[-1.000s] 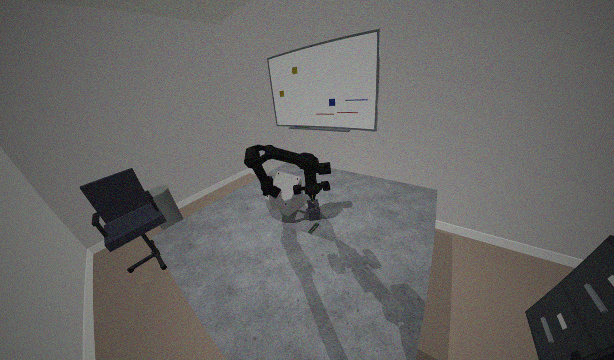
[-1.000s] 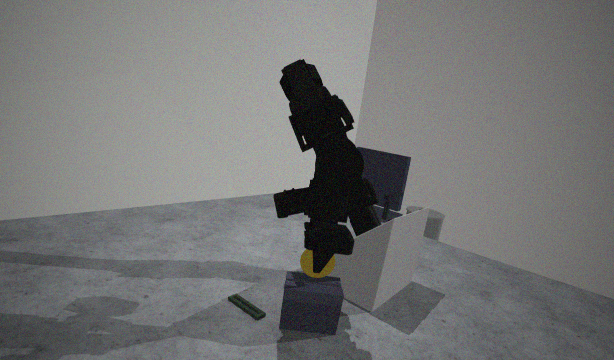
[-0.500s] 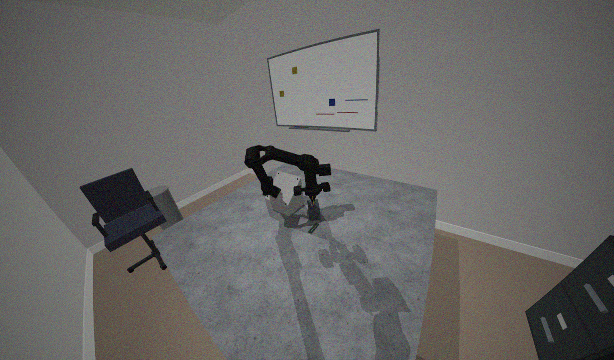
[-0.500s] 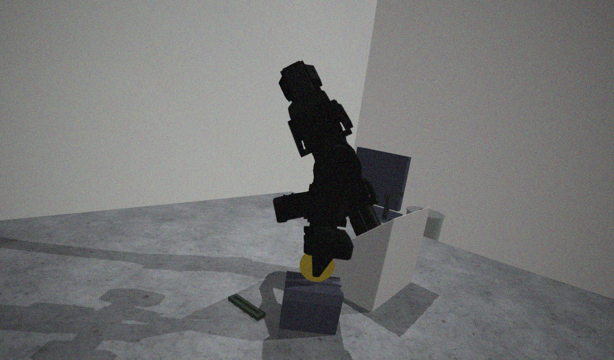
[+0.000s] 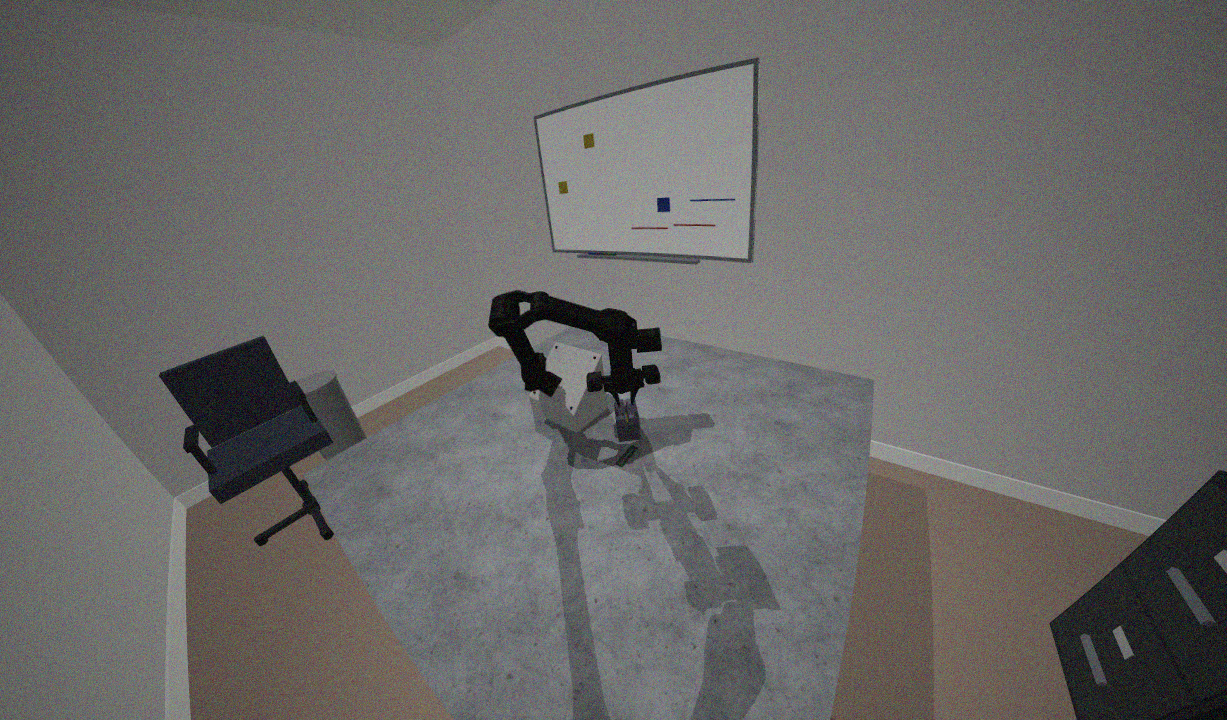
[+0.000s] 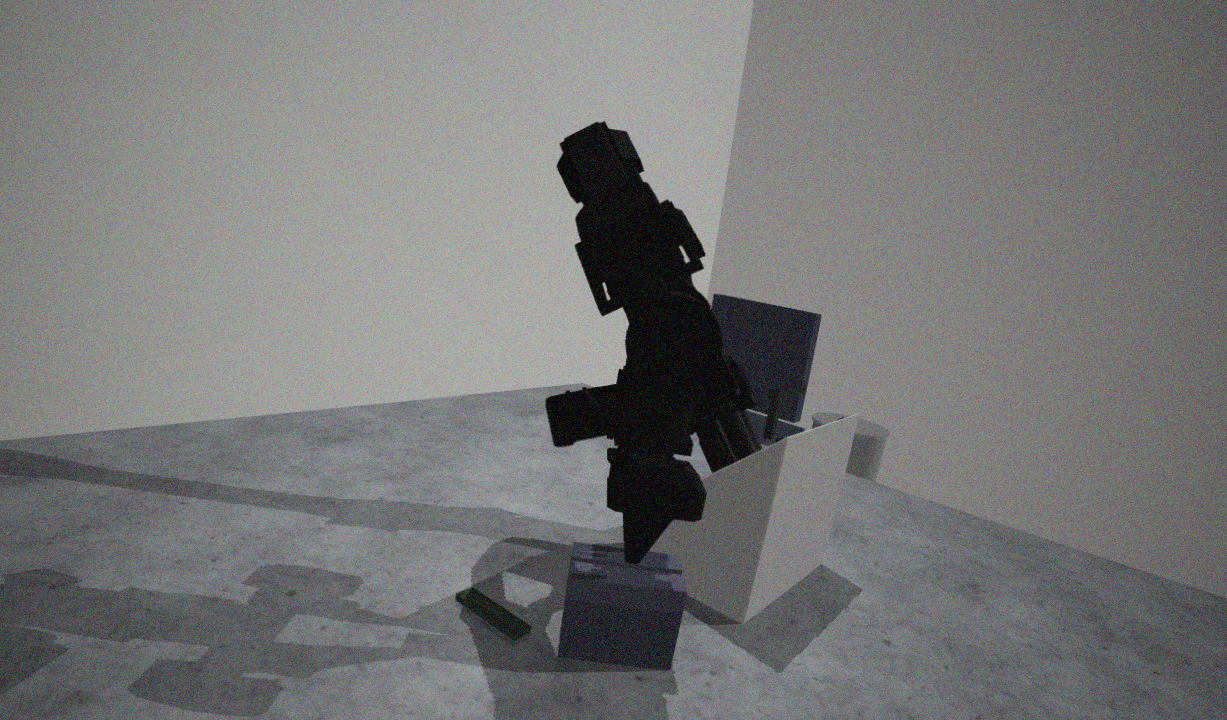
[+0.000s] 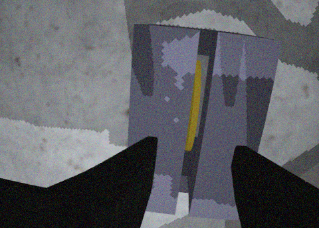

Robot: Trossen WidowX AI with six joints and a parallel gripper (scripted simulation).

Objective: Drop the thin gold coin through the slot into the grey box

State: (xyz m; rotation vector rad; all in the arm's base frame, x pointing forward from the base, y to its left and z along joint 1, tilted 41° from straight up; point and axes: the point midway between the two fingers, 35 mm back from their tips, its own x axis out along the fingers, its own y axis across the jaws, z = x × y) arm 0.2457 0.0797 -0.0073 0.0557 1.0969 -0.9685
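Note:
The grey box (image 5: 629,428) (image 6: 621,626) (image 7: 219,138) stands closed on the table, its slot running lengthwise through the lid. The gold coin (image 7: 195,108) is on edge in the slot in the wrist view, with only a thin gold strip showing. No coin shows above the lid in the exterior view; how deep it sits is unclear. My gripper (image 5: 627,405) (image 6: 635,558) (image 7: 195,152) is open and empty just above the lid, its fingers apart on both sides of the slot line. The dark-green holder (image 5: 627,455) (image 6: 493,614) lies beside the box, with no coin visible in it.
A pale block (image 6: 800,510) (image 5: 572,365) stands close behind the box, near the arm's base. Past the table (image 5: 474,537) are an office chair (image 5: 263,443), a bin (image 5: 335,411) and a dark cabinet (image 5: 1145,617).

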